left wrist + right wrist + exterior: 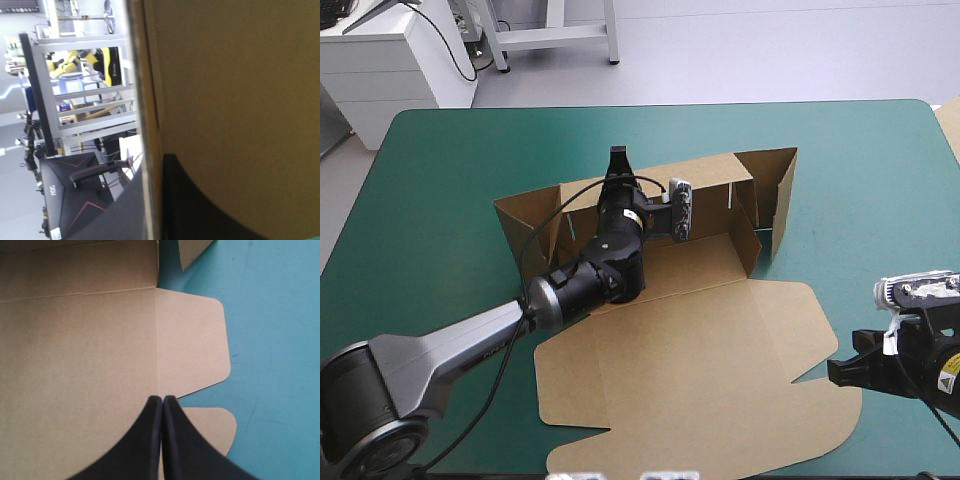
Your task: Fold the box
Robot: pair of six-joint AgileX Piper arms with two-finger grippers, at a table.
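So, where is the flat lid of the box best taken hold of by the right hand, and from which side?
Probably by the rounded side flap on the right edge of the lid, coming from the table's right side: it juts out flat on the teal-green cover, free-edged and nearest the shut right hand.

A sliver of spare board [951, 125] overlaps the teal-green table [440, 200] at its right edge.
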